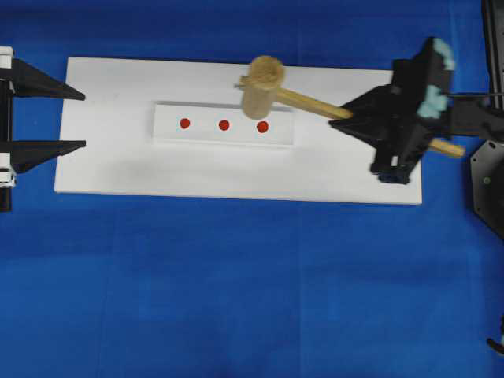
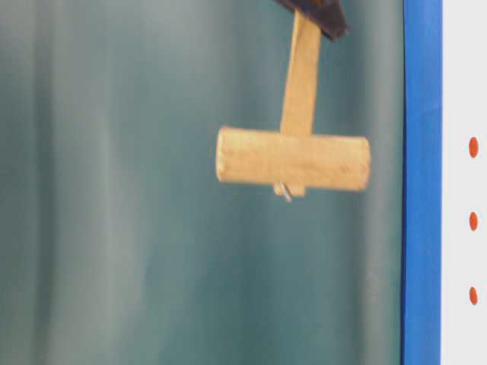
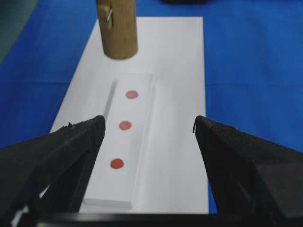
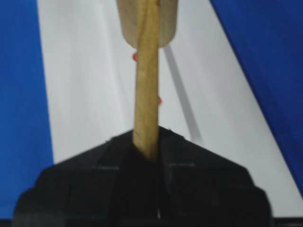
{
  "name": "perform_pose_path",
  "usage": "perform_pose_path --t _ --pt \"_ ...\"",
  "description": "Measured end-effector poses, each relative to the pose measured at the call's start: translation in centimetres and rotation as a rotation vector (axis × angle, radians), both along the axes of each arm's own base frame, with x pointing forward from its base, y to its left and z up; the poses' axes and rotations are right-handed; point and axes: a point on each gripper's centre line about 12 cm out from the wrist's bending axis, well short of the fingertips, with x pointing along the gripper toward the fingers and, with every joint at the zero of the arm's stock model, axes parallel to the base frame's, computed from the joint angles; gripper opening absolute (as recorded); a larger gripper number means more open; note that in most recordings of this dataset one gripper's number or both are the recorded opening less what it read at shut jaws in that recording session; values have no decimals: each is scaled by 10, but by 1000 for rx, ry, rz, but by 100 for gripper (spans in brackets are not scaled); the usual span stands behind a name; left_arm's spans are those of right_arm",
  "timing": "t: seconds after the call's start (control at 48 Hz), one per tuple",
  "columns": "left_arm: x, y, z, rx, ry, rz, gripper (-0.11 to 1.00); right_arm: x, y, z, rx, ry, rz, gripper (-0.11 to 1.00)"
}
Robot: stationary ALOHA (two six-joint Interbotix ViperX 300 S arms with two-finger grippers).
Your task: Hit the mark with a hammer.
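At nine o'clock in the overhead view the left gripper (image 1: 83, 120) rests with its jaws spread wide, empty, at the edge of the white board (image 1: 118, 169). On the board's raised strip (image 1: 205, 134) lie three red marks (image 1: 224, 124). From three o'clock the right gripper (image 1: 346, 118) is clamped on the hammer (image 1: 264, 85) handle, its head raised above the rightmost mark.

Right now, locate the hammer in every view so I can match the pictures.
Overhead: hammer upper centre, handle running right into the right gripper.
Table-level: upper centre, hanging in air.
Left wrist: head at top, left of centre.
Right wrist: handle centre, head at top.
Shared landmark: red dots.
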Motion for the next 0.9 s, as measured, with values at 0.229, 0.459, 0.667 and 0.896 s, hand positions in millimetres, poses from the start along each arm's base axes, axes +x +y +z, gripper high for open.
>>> perform_pose_path --t 0.229,0.459,0.667,0.896 --pt "0 0 0 0 -2 0 74 -5 -1 -6 -7 12 -13 2" --pt "0 0 0 0 0 0 74 8 -3 -60 38 208 -32 2" --pt "0 0 0 -1 -2 0 74 19 1 -88 102 313 -32 2" --pt "0 0 0 0 -2 0 74 18 -2 -62 67 221 -42 2"
